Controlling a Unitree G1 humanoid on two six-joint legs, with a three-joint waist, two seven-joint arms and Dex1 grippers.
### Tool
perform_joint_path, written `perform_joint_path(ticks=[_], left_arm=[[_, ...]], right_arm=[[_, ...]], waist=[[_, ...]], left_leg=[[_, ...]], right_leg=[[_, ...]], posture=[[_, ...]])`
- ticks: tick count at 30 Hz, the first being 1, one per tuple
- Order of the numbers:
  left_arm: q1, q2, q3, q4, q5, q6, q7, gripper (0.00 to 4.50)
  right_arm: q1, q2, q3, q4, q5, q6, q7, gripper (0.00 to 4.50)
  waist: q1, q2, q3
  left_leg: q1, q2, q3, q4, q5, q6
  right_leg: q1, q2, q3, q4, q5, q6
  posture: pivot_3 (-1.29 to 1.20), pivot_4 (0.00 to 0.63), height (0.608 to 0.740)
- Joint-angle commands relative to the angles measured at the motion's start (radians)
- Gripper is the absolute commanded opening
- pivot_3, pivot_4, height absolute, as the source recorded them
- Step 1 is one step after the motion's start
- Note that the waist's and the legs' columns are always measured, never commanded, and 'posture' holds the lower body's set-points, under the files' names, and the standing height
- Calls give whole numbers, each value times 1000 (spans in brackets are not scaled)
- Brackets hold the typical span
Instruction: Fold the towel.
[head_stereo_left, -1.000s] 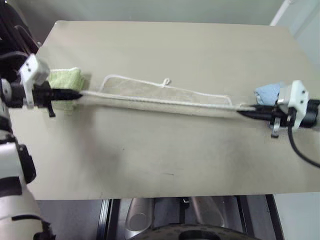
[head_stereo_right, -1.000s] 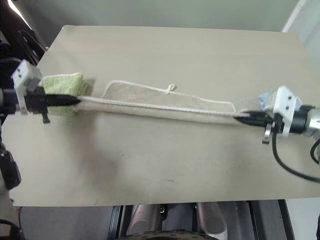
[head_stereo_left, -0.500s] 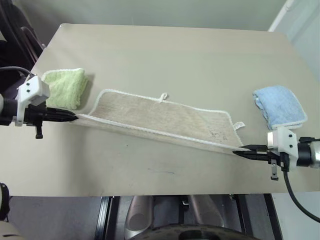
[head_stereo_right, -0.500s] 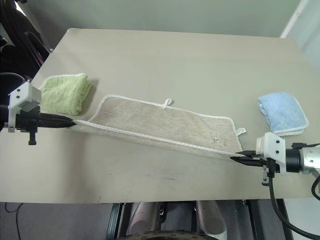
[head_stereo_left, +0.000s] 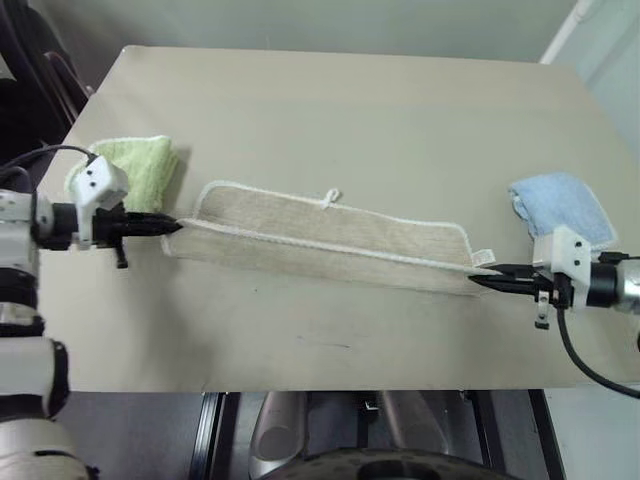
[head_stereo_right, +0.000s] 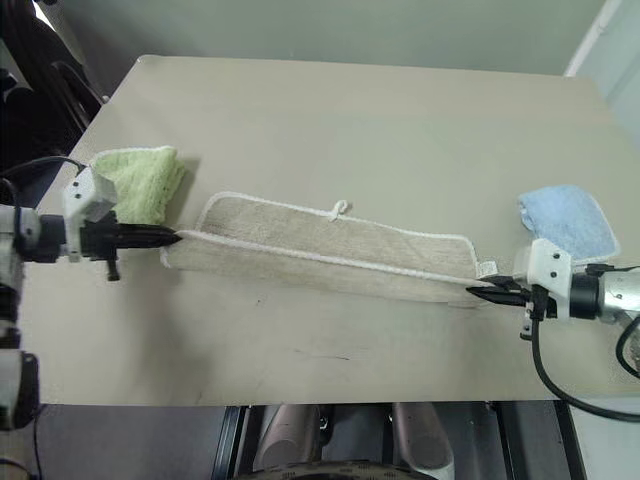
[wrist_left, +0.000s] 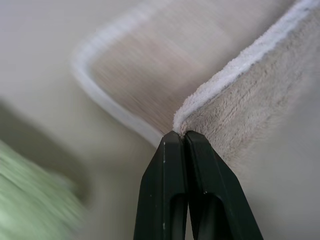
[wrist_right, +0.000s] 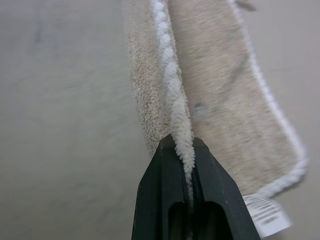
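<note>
The towel (head_stereo_left: 330, 238) showing as nubby beige terry cloth, its edging (wrist_right: 172, 85) looking like twisted white cord; the counter (head_stereo_left: 350, 120) appearing smooth and matt; the green towel (head_stereo_left: 140, 168) looking fluffier; both grippers' fingers (wrist_left: 170, 200) reading as smooth black plastic.

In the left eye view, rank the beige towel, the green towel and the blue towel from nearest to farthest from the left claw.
1. The beige towel: its corner is pinched in the left claw, stretched across the table's middle.
2. The green towel: just behind that claw, on the robot's left.
3. The blue towel: far across on the robot's right, beside the right claw.
</note>
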Motion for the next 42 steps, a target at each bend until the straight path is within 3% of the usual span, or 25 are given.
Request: perform_joint_path(ticks=[1,13,25,33,34,35,42], left_arm=[[-73,-16,55,84,51,-107,124,15],[-161,-104,53,195,172,-147,187,15],[-198,-152,71,240,243,-125,322,15],[-213,-183,78,249,256,-82,308,15],[-214,-184,80,249,257,-79,307,484],[-215,-184,81,249,259,-76,307,634],[-216,-181,102,245,261,-66,317,2979]], right_arm=[[-38,-1,13,60,-40,-26,-6,0],[-192,96,99,204,-121,-72,-80,0],[-335,177,163,423,-242,-175,-148,0],[-368,184,186,431,-246,-116,-119,0],[-372,186,182,428,-239,-105,-115,444],[-376,190,175,424,-225,-87,-108,571],[-389,194,150,396,-194,-74,-102,2848]], waist=[[0,0,0],[-4,0,0],[-3,0,0],[-4,1,0],[-4,1,0],[-4,1,0],[-4,1,0]], left_leg=[[0,0,0,0,0,0],[1,0,1,0,1,2],[1,0,2,0,1,2],[1,0,2,0,1,2],[1,0,2,0,1,2],[1,0,2,0,1,2],[1,0,2,0,1,2]], right_leg=[[0,0,0,0,0,0],[1,0,0,-1,5,11],[1,0,0,-2,5,11],[1,0,0,-2,6,12],[1,0,0,-2,6,12],[1,0,0,-2,5,11],[1,0,0,-2,3,8]], posture=[[0,150,697],[0,150,697],[0,150,697],[0,150,697],[0,150,697],[0,150,697],[0,150,697]])
